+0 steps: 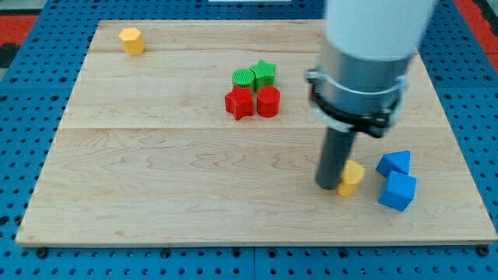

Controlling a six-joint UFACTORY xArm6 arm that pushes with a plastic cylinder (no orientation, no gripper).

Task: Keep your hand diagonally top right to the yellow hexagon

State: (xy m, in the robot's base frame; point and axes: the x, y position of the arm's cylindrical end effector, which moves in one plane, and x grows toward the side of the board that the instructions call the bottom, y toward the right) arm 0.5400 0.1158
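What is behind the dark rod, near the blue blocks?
A yellow block peeks out at the rod's right, touching my tip; its left part is covered, so its shape is unclear. Two blue blocks sit further right.

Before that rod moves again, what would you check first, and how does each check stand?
1. Yellow hexagon located, near the board's top left corner: ok.
2. My tip at its upper right: not ok, it sits far off toward the view's bottom right.
3. Tip clear of blocks: not ok, the small yellow block is right against it.
4. Straight path clear: not ok, the red star and its cluster lie near it.
5. Hexagon fully on the board: ok.
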